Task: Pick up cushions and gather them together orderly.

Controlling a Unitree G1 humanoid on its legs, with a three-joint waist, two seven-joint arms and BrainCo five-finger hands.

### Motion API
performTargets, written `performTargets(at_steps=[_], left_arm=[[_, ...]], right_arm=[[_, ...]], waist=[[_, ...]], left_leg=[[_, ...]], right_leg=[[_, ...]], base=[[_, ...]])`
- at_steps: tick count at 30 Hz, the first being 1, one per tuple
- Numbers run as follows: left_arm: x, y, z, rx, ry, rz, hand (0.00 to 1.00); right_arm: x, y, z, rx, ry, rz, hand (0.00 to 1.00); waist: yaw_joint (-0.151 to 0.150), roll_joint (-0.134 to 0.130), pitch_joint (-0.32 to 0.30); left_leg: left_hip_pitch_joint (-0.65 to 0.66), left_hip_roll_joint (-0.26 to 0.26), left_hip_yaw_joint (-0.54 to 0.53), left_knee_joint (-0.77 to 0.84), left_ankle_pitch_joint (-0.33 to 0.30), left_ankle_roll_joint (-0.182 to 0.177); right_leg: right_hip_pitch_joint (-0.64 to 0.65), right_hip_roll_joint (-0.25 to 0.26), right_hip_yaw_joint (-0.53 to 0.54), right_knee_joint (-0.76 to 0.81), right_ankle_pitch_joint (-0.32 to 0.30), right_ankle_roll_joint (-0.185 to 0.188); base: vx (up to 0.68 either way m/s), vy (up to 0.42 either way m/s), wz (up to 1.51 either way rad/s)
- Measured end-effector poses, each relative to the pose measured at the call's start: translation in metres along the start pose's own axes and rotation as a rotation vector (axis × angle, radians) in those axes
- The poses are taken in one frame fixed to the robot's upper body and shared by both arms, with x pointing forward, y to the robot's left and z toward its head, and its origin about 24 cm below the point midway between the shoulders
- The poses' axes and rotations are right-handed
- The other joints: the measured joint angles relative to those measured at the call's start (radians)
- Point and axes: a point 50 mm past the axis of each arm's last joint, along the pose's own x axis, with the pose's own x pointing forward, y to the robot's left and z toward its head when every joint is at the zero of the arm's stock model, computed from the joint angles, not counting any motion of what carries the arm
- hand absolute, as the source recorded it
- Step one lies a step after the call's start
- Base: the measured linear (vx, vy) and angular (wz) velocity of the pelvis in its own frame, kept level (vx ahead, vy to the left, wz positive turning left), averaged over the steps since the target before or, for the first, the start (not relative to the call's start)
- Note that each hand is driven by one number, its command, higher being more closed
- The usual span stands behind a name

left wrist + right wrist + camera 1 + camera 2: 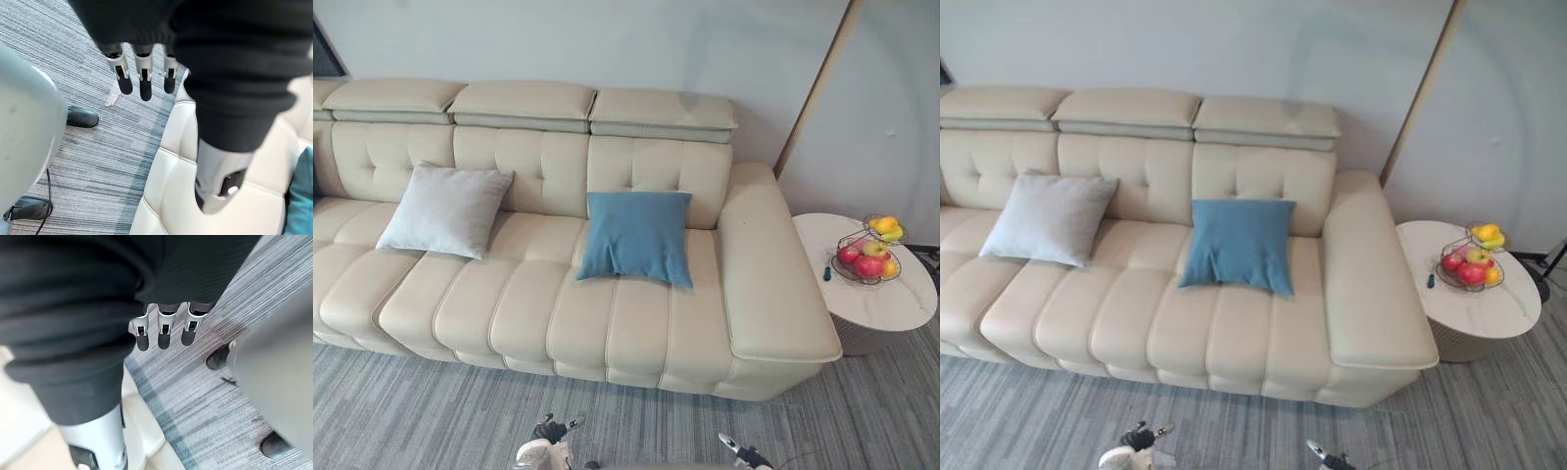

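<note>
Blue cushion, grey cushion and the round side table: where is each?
blue cushion (636,235): left eye view, centre of its face.
grey cushion (445,209): left eye view, centre of its face.
round side table (896,305): left eye view, bare top near its front edge.

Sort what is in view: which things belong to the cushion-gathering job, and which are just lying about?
Job: grey cushion, blue cushion, cream sofa.
Lying about: round side table, wire fruit basket, small dark object beside it.
</note>
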Motion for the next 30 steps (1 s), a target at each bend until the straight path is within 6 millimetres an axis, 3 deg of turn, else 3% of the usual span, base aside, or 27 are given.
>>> performTargets(at_steps=[3,4,15,20,23,25,28,30], left_arm=[[0.000,0.003,-0.001,0.005,0.010,0.005,0.00],[0.000,0.029,-0.009,0.049,0.051,0.044,0.00],[0.000,0.028,-0.010,0.030,0.054,0.043,0.00],[0.000,0.022,-0.011,-0.038,0.055,0.035,0.00],[0.000,0.017,-0.007,-0.070,0.035,0.022,0.00],[0.000,0.014,-0.003,-0.100,0.019,0.019,0.00],[0.000,0.010,-0.002,-0.107,0.015,0.008,0.00],[0.000,0.007,-0.001,-0.112,0.014,0.001,0.00]], right_arm=[[0.000,-0.004,-0.003,-0.001,0.017,-0.011,0.00],[0.004,-0.011,0.013,0.006,-0.009,-0.033,0.00],[0.004,-0.009,0.012,-0.021,-0.005,-0.023,0.00],[0.003,0.001,0.011,-0.091,-0.002,0.011,0.00],[0.003,0.009,0.009,-0.152,-0.003,0.044,0.00],[0.002,0.013,0.012,-0.180,-0.025,0.062,0.00],[0.001,0.016,0.018,-0.182,-0.058,0.072,0.00],[0.001,0.018,0.025,-0.175,-0.085,0.080,0.00]], waist=[[-0.001,-0.003,0.001],[-0.017,-0.010,0.047],[-0.017,-0.007,0.049],[-0.021,0.003,0.057],[-0.022,0.006,0.088],[-0.019,0.011,0.101],[-0.020,0.020,0.097],[-0.021,0.034,0.096]], left_leg=[[0.029,-0.003,0.002,-0.025,0.000,0.001],[0.077,-0.016,-0.030,-0.057,0.002,0.003],[0.077,-0.015,-0.023,-0.057,0.002,0.003],[0.085,-0.002,0.038,-0.057,0.000,0.001],[0.107,0.029,0.114,-0.002,-0.044,-0.014],[0.073,0.071,0.151,0.141,-0.127,-0.030],[0.026,0.080,0.077,0.202,-0.162,-0.020],[0.030,0.103,0.176,0.193,-0.195,-0.033]], right_leg=[[0.025,0.000,0.003,-0.021,0.002,-0.003],[0.067,-0.006,0.006,-0.043,-0.008,-0.009],[0.063,-0.006,0.012,-0.042,-0.007,-0.009],[0.033,0.005,0.066,-0.021,-0.005,-0.008],[0.033,0.031,0.126,0.002,-0.002,-0.012],[-0.001,0.066,0.193,0.034,-0.006,-0.018],[-0.068,0.095,0.281,0.055,0.002,-0.019],[-0.127,0.133,0.393,0.049,0.032,-0.023]], base=[[0.05,0.001,-0.04],[0.00,0.000,0.00],[0.00,0.000,-0.01],[-0.02,-0.011,-0.33],[-0.06,-0.037,-0.72],[-0.06,-0.066,-1.00],[-0.03,-0.051,-1.09],[-0.04,0.035,-1.43]])
